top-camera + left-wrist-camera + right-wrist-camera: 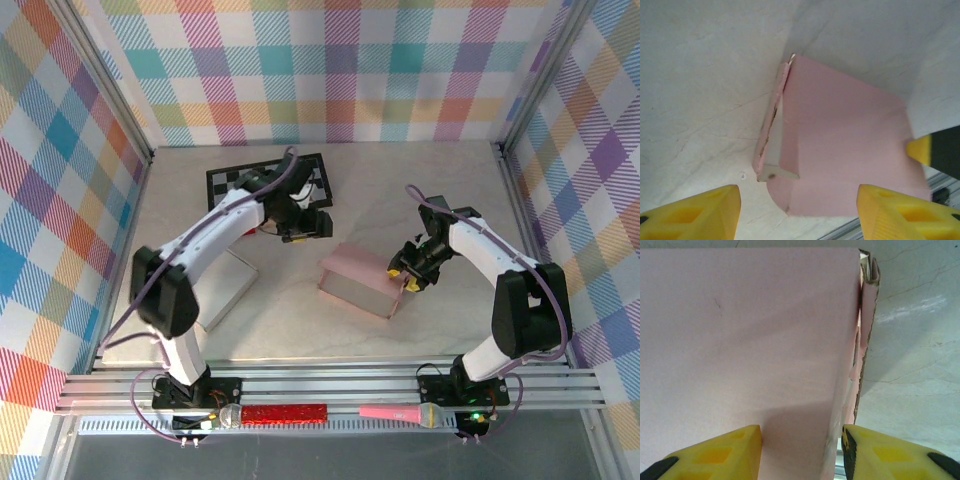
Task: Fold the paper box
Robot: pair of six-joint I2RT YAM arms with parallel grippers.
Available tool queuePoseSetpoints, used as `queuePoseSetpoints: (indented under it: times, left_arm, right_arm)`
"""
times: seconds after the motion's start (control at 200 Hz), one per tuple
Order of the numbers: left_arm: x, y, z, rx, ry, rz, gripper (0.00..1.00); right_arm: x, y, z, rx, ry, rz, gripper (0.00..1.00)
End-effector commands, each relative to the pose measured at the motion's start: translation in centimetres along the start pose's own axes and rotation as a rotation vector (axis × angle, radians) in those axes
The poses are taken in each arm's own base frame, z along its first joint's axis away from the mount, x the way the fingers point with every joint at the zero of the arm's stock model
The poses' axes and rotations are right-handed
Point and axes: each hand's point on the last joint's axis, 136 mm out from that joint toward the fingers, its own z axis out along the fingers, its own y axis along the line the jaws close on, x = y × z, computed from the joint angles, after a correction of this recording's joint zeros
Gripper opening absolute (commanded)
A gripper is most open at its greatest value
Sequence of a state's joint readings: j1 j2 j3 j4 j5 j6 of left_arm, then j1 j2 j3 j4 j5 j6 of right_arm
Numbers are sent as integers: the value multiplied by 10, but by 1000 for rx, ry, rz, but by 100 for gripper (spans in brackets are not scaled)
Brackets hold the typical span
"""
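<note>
On table (300, 335), pink paper box (355, 272); left jaws spread; right jaws straddle its edge, grip unclear.

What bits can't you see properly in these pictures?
- Top view: the left arm covers part of the checked board and the white sheet.
- Top view: the right claw is too small to tell whether it touches the box.
- Right wrist view: the picture's edge cuts off the box's left side.
- Left wrist view: the right edge cuts off the right claw.
</note>
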State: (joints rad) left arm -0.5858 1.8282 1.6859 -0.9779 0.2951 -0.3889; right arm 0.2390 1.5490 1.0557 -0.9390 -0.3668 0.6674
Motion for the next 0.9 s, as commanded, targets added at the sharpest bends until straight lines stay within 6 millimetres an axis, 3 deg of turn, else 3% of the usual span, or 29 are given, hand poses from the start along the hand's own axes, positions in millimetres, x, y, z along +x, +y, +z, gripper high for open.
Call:
queuePoseSetpoints:
  times: [0.0,0.315,0.585,0.895]
  left_arm:
    - [26,8,12,5,184,38,60]
    - [10,-1,65,133,157,-52,48]
    - [20,4,78,174,134,-91,36]
    - [31,14,84,181,106,-122,32]
  right_arm:
    - [1,-1,-2,11,-23,-34,46]
    - [-1,-2,2,17,-26,-37,45]
    - [-2,-7,8,37,-26,-42,39]
    - [-3,-20,4,99,-50,-62,38]
